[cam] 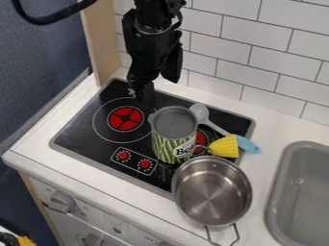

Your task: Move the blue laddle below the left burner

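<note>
My gripper point(158, 87) hangs over the back edge of the stove, behind the left burner point(125, 119), open with nothing between its fingers. The ladle point(246, 144) has a light blue handle end and a grey bowl. It lies behind and right of the can, its bowl toward the back of the stove and its blue end over the right edge, near the counter. The gripper is to the left of the ladle's bowl, apart from it. The yellow cup partly covers the handle.
A green-striped can point(168, 137) stands between the burners, partly hiding the right one. A yellow ridged cup point(225, 146) lies beside it. The metal pot point(212, 191) overlaps the stove's front right corner. A grey sink point(305, 197) is at the right, a tiled wall point(257, 41) behind.
</note>
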You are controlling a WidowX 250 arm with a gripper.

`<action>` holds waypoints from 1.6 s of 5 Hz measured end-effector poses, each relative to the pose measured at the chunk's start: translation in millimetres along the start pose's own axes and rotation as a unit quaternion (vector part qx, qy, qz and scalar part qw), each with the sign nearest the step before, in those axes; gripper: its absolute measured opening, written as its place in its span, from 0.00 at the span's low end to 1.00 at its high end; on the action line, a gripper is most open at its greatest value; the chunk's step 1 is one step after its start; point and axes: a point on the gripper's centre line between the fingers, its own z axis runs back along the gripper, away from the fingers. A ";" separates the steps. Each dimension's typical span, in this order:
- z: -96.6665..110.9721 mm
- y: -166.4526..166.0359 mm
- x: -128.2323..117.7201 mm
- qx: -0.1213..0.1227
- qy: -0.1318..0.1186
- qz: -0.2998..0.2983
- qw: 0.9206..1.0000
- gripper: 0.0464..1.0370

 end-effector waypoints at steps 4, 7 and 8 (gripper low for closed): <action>1.2 -21.6 -68.2 -0.023 0.056 -0.002 0.998 0.96; -43.5 -39.6 -110.9 0.009 0.079 0.033 0.996 0.96; -56.6 -38.0 -115.4 0.023 0.069 0.030 0.997 0.96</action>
